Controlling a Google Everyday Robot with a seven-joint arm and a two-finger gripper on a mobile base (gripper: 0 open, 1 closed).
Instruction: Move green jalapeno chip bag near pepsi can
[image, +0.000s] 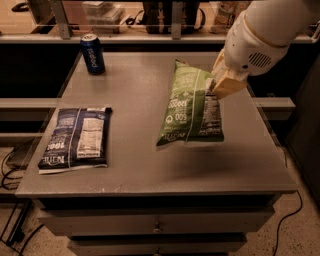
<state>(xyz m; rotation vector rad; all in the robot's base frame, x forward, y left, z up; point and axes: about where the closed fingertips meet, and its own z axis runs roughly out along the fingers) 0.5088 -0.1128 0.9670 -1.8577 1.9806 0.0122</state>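
The green jalapeno chip bag (190, 107) hangs in the air above the right middle of the grey table (150, 165), lifted clear of the top, its white label panel facing right. My gripper (220, 82) is shut on the bag's upper right edge, with the white arm above it at the top right. The pepsi can (93, 54) stands upright at the table's far left corner, well left of the bag and apart from it.
A dark navy-blue chip bag (76, 137) lies flat near the table's left front edge. A shelf with cluttered items (165, 15) runs behind the table. Drawers (157, 227) sit below the top. Cables (12, 170) lie on the floor at left.
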